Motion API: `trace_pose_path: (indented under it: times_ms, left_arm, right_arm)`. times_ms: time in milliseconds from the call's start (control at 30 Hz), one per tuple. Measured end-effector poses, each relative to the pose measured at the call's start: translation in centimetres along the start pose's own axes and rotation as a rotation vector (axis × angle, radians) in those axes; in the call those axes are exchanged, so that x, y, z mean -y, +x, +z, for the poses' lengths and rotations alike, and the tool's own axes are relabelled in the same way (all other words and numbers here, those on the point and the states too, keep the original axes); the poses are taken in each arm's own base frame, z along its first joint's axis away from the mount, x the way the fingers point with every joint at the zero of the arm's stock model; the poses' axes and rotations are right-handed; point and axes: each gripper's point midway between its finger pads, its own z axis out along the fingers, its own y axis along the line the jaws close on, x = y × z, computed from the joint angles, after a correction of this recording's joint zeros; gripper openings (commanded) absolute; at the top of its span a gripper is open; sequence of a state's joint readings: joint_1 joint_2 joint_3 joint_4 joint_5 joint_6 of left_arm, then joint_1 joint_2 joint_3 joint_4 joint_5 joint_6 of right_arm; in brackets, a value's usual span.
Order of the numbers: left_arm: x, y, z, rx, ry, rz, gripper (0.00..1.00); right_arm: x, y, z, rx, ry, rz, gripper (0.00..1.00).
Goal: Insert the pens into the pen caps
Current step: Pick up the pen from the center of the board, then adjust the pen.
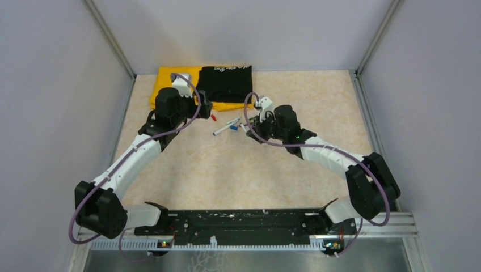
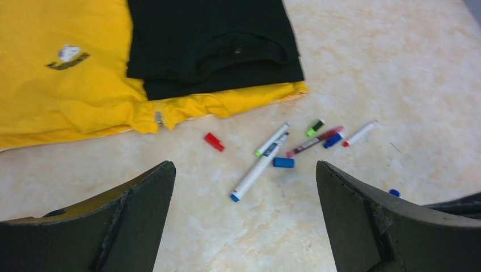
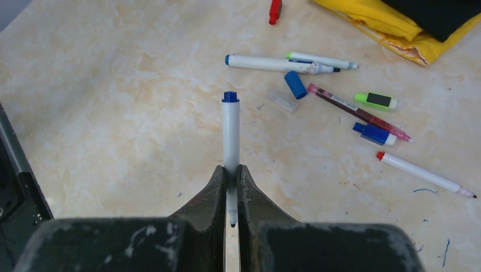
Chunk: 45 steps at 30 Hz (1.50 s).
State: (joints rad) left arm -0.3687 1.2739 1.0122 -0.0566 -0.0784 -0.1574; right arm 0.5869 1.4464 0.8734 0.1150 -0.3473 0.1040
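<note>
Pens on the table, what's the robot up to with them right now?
The right gripper is shut on a white blue-ended pen. The left gripper hangs open, holding nothing. The other pens, a blue cap and a red cap lie loose on the table near the yellow shirt.

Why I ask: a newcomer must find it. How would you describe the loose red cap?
Start at the yellow shirt on the far side. Just in front of its hem, left of the scattered pens, lies the red cap. It is short, the only all-red piece, apart from the cluster.
</note>
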Motion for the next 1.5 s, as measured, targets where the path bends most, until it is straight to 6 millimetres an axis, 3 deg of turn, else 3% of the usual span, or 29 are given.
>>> trace_pose_path:
  times_ms: [167,400,800,1200,1500]
  left_arm:
    - [3.1,1.0,-0.4,-0.038,0.181,-0.014,0.99]
    - [5.8,2.0,-1.3,-0.081,0.343,-0.016,0.95]
    - [10.4,4.7,-3.7,-0.19,0.574,-0.004,0.84]
    - [12.7,7.5,-4.9,-0.305,0.68,0.054,0.72]
    - [13.6,8.5,-5.3,-0.345,0.721,0.074,0.6]
  right_arm:
    - [-1.4,0.6,-0.8,0.073,-0.06,-0.125,0.0]
    - [-4.6,2.1,-3.1,0.253,-0.183,-0.496,0.0]
    - [-7.0,-2.6,-2.9,0.372,-0.217,-1.051,0.0]
    - [-7.0,-3.7,-2.2,0.322,-0.064,-1.483,0.0]
    - [-6.4,-4.7,-2.4,0.296,0.042,-1.633,0.0]
